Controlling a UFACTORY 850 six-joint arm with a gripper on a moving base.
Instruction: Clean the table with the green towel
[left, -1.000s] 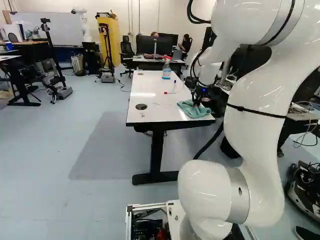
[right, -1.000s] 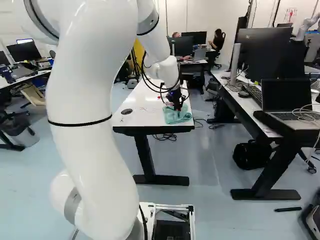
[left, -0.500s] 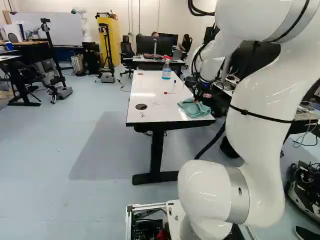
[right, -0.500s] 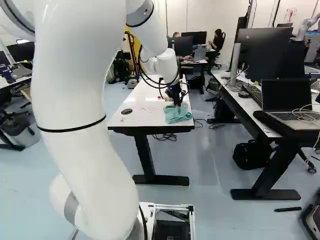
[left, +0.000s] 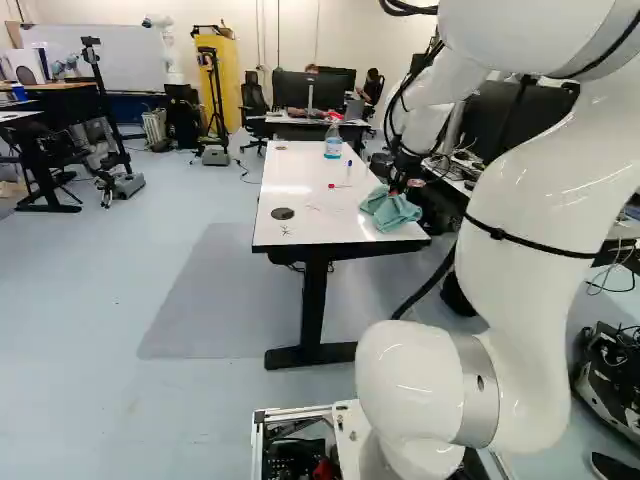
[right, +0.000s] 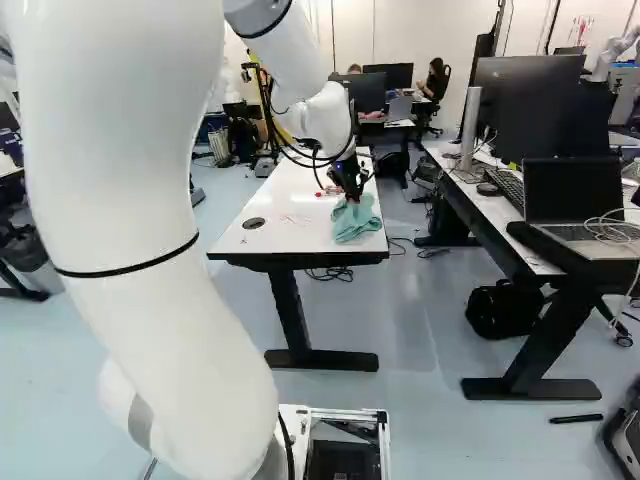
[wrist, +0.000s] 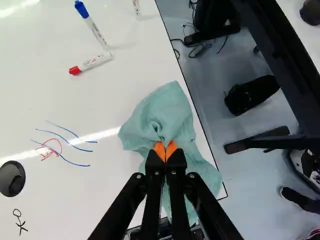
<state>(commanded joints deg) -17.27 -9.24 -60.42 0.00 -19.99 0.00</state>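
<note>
- Glossy white worktop (wrist: 75, 110), with red and blue pen strokes (wrist: 55, 145) at nine o'clock from the hand (wrist: 165, 149), twelve pointing away from the base.
- Clamped on the green towel (wrist: 167, 107), the hand pinches a gathered fold between its orange pads (wrist: 158, 149).
- Towel bunched at the worktop's near corner, its three o'clock side by the long edge; whether all of it touches, I can't tell.
- Light, limp cloth, I'd judge: it should trail and crumple rather than push, and slide easily on that finish.
- Best hold: a thick central gather like this one, pads kept off the surface, loose cloth spread beneath.
- Red-capped marker (wrist: 92, 64) and blue-capped marker (wrist: 94, 26) towards eleven; a wide sweep could roll them.
</note>
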